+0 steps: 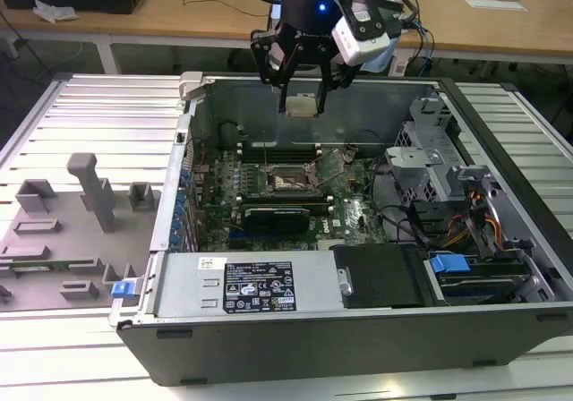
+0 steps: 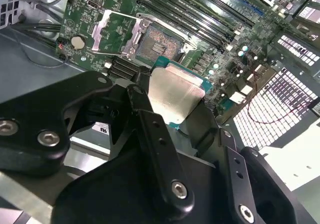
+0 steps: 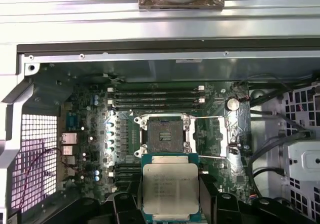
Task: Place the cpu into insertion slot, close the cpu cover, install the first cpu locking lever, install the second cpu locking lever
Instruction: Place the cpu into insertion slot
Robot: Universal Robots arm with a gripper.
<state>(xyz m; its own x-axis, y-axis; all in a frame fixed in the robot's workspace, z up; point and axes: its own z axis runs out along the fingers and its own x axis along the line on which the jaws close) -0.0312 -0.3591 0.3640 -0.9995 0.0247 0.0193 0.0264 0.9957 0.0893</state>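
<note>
My matte black gripper (image 1: 303, 102) has angular linked fingers (image 2: 150, 129) with silver screws (image 2: 48, 138); a blue light (image 1: 320, 8) glows at twelve o'clock above; a white box (image 1: 363, 25) at two.

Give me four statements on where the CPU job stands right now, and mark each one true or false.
1. The tool grips the cpu between its fingers. True.
2. The cpu sits in the socket. False: the socket is empty and the cpu is held above the motherboard.
3. The cpu cover is shut over the socket. False: it is swung open to one side of the socket.
4. The computer case lies open with the motherboard exposed. True.
</note>
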